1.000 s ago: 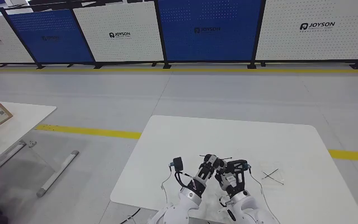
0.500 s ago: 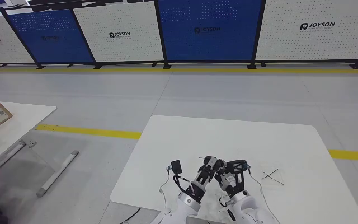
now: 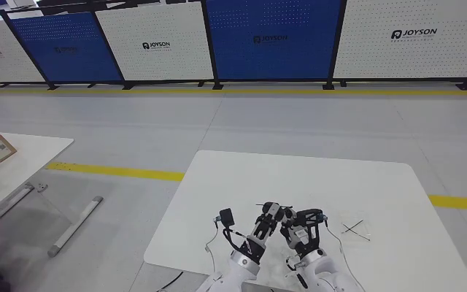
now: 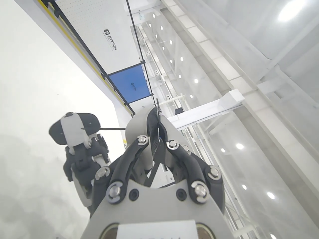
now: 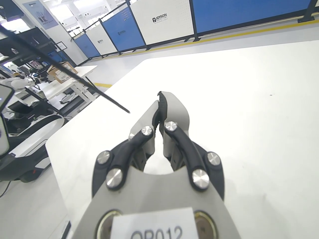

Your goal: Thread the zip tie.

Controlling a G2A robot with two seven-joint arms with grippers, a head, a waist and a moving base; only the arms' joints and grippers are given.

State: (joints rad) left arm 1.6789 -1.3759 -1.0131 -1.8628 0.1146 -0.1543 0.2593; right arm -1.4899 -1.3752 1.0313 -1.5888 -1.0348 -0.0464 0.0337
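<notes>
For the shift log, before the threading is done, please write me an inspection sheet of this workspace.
Surface: white table, with rounded corners.
Job's things: one zip tie is held above the table. A few spare zip ties lie crossed on the table, to the right of both arms.
Clutter: nothing seen.
Grippers: the left gripper has its jaws shut on the zip tie. The right gripper has its jaws shut, with a small dark bit at their tip; I cannot tell what it is. The tie's free end is close beside it.
Cables: a thin cable hangs beside an arm at the table's near edge.
Surroundings: blue and white panels, a yellow floor line and a second table.
</notes>
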